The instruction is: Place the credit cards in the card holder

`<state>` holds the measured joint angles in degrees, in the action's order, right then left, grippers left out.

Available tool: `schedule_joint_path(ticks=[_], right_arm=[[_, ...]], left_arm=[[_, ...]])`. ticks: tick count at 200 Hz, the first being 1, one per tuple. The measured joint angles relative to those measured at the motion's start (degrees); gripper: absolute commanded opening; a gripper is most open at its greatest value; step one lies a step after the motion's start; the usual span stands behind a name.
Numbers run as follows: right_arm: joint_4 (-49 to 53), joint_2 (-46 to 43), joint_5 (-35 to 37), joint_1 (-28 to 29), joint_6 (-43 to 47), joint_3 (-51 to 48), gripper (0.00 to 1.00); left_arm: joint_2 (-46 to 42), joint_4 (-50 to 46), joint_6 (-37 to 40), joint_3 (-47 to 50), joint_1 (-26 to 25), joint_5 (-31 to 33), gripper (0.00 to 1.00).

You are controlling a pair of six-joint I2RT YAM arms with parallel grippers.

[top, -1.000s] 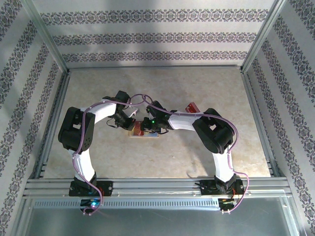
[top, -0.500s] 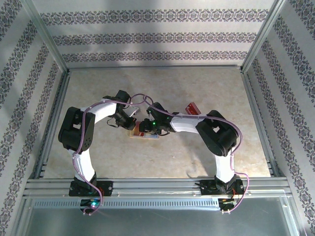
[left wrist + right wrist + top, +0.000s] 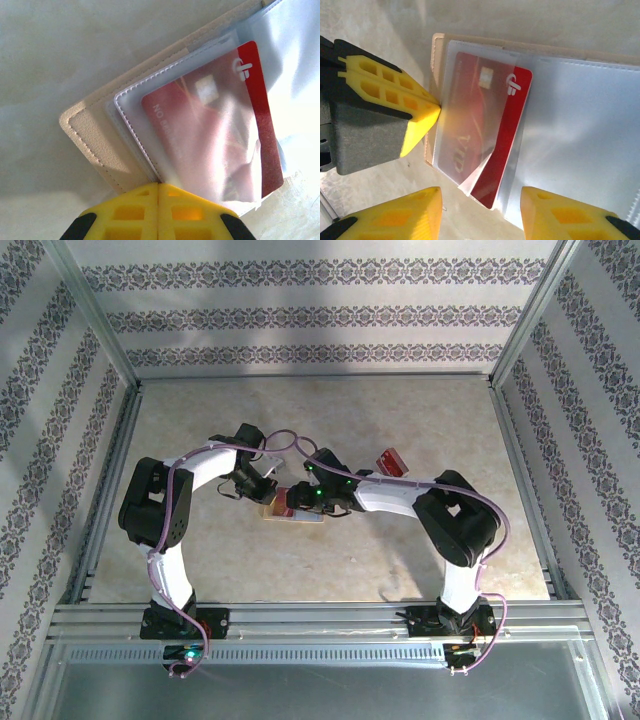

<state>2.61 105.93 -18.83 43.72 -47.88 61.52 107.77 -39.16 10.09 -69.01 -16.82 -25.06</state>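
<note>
In the left wrist view our left gripper [image 3: 159, 192] sits at the bottom centre of the frame, its yellow fingers pressed together with no gap, the tips touching the near edge of the open card holder [image 3: 92, 135]. We cannot tell whether anything thin is caught between them. Just above the tips a red credit card [image 3: 200, 125] lies tilted inside a clear plastic sleeve [image 3: 150, 120] of the holder, its right strip poking out past the sleeve's edge toward the upper right.

In the right wrist view our right gripper [image 3: 480, 195] is at the bottom edge, its two yellow fingers spread wide apart with nothing between them. It hangs over the lower end of that card. More clear sleeves [image 3: 575, 130] fan out across the right half of that frame.

From the top camera, both grippers meet over the holder near the middle of the beige counter [image 3: 330, 410]. A second red card [image 3: 390, 460] lies on the counter to the upper right, well apart from the holder.
</note>
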Motion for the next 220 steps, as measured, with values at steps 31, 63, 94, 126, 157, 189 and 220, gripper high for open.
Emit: schedule_joint_path(ticks=[31, 63, 94, 126, 157, 189, 220], right_arm=[[0.42, -1.68, 1.05, -0.11, 0.2, -0.79, 0.36], [0.44, -1.92, 1.49, -0.5, 0.39, -0.85, 0.2], [0.15, -1.25, 1.25, -1.07, 0.31, -0.7, 0.05], [0.17, 1.55, 0.83, -1.62, 0.22, -0.48, 0.0], [0.22, 4.11, 0.2, -1.64, 0.28, 0.85, 0.0], [0.2, 4.98, -0.33, -1.62, 0.28, 1.95, 0.0], [0.2, 5.07, -0.35, -1.62, 0.31, 2.27, 0.0]], left_arm=[[0.0, 0.0, -0.02, 0.0, 0.0, -0.22, 0.06], [0.0, 0.0, -0.02, 0.0, 0.0, -0.24, 0.07], [0.0, 0.0, 0.0, 0.0, 0.0, -0.24, 0.06], [0.0, 0.02, 0.0, 0.0, 0.0, -0.2, 0.07], [-0.02, 0.0, 0.0, 0.0, 0.0, -0.2, 0.07], [-0.04, -0.15, -0.02, -0.13, 0.39, -0.17, 0.07], [-0.13, -0.22, -0.07, -0.98, 2.86, -0.17, 0.06]])
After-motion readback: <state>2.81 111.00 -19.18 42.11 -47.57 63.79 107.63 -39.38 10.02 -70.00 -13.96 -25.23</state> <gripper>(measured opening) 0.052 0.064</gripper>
